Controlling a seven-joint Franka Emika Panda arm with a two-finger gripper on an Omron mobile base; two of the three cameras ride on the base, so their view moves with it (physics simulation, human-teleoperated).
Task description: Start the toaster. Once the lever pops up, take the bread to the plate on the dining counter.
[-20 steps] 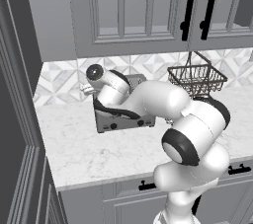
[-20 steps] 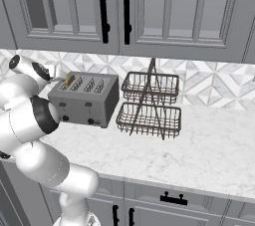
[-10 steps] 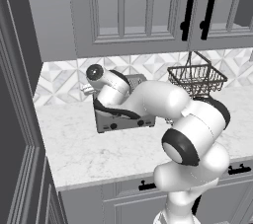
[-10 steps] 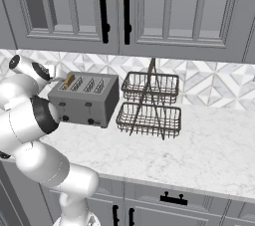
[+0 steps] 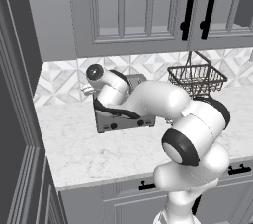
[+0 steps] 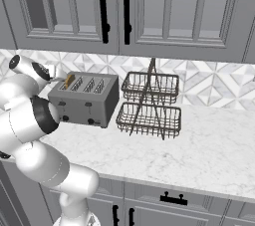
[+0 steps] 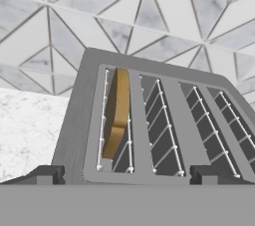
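fingers (image 7: 124, 175): spread fully wide, holding nothing, above the toaster (image 7: 149, 120)
bread (image 7: 117, 110): on edge in the leftmost slot, long axis toward 12 o'clock

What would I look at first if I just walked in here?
Probably the big white robot arm, bent over the grey toaster on the marble worktop. Then the golden bread, standing on edge in the toaster's end slot, just beyond the open pincer. Beside the toaster stands a two-tier wire basket.
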